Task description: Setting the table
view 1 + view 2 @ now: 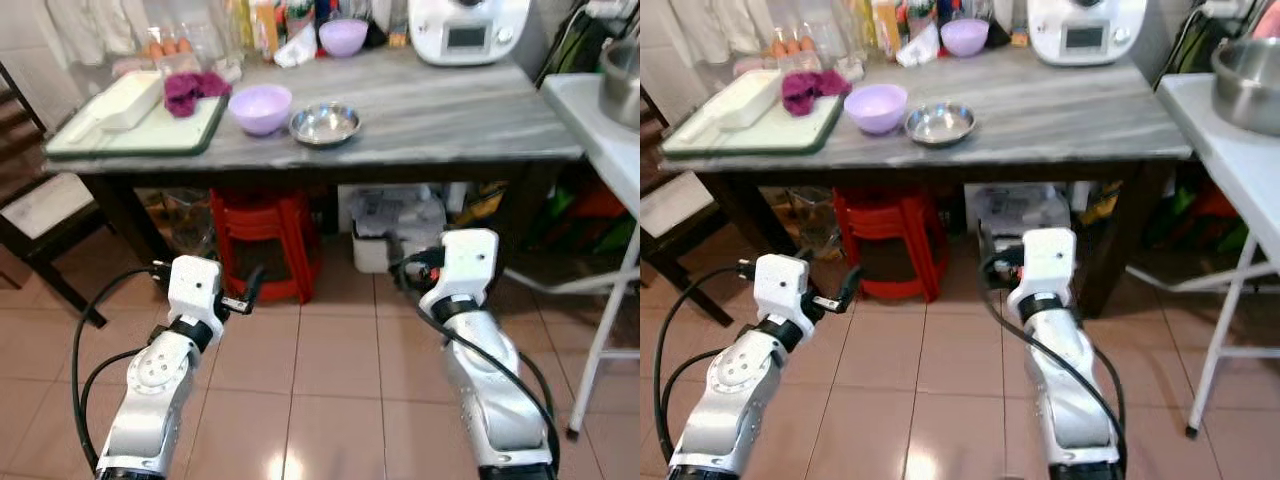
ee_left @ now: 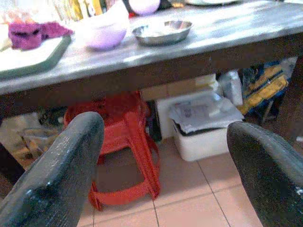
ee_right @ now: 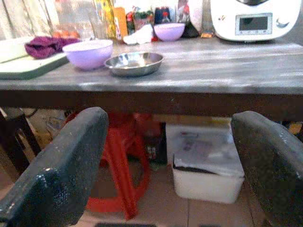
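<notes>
Right pincer [image 3: 168, 184] hanging above counter [image 3: 227, 71] level, its two black fingers [image 3: 57, 170] spread wide apart, nothing between them. On the counter: lilac bowl [image 3: 88, 53] sitting just beside a steel dish [image 3: 134, 63]; purple cloth [image 3: 43, 46] lying on a green-rimmed tray [image 3: 28, 66]; white appliance [image 3: 253, 19] standing at back. Red stool [image 3: 120, 165] and white bin [image 3: 208, 165] sitting underneath.

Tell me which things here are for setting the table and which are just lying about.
For the job: near purple bowl, steel bowl, far purple bowl, table.
Lying about: purple cloth on the tray, white kitchen machine, red stools, white bin.
</notes>
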You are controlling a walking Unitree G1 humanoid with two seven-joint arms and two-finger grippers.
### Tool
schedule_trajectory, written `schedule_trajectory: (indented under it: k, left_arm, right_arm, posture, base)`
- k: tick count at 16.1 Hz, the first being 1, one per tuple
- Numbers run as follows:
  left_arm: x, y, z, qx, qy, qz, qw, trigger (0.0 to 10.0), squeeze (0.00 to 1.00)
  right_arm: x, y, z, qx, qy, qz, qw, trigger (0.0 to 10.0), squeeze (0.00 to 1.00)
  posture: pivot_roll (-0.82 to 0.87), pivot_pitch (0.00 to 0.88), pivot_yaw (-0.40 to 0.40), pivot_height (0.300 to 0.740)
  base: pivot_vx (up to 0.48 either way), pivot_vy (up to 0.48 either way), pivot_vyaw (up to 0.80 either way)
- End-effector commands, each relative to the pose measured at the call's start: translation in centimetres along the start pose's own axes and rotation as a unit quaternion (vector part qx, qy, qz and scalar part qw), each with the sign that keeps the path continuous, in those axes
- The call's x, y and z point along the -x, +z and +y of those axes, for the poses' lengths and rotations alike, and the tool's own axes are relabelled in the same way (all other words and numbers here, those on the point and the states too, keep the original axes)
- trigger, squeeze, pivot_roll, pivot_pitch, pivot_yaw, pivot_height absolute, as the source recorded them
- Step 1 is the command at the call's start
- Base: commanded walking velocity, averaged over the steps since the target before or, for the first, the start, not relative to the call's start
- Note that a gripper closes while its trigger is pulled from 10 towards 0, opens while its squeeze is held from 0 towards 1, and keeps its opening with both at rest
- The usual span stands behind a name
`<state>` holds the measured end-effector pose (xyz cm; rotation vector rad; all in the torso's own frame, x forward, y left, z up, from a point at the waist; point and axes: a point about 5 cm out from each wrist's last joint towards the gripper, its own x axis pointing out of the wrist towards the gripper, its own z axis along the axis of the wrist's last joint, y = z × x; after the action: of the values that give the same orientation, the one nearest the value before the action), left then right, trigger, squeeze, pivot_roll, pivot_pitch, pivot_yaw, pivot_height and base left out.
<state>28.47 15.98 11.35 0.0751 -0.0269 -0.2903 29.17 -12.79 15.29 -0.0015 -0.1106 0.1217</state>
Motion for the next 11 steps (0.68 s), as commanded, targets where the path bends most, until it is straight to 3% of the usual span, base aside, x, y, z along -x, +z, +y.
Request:
schedule_trajectory:
  k: [1,6,11]
  left_arm:
    - [-0.01,-0.01,-0.3,0.003,-0.009,0.002,1.0,10.0,0.0]
    - [-0.08,0.16,0.03,-0.002,-0.013,0.002,1.0,10.0,0.0]
    - [-0.07,0.12,-0.19,-0.001,-0.015,0.001,1.0,10.0,0.0]
  right_arm:
    - [0.07,-0.06,-0.41,-0.002,-0.008,0.005,1.0,10.0,0.0]
    - [0.14,0.06,-0.42,-0.011,-0.012,-0.001,1.0,10.0,0.0]
    - [0.05,0.15,-0.8,-0.01,-0.017,0.0,1.0,10.0,0.0]
  posture:
    - [-0.17,0.068,0.102,0.74]
    - [-0.17,0.073,0.111,0.74]
    - [-0.17,0.077,0.107,0.74]
  base:
    - [0.0,-0.48,0.0]
    - [0.0,-0.48,0.0]
    - [0.0,-0.48,-0.39]
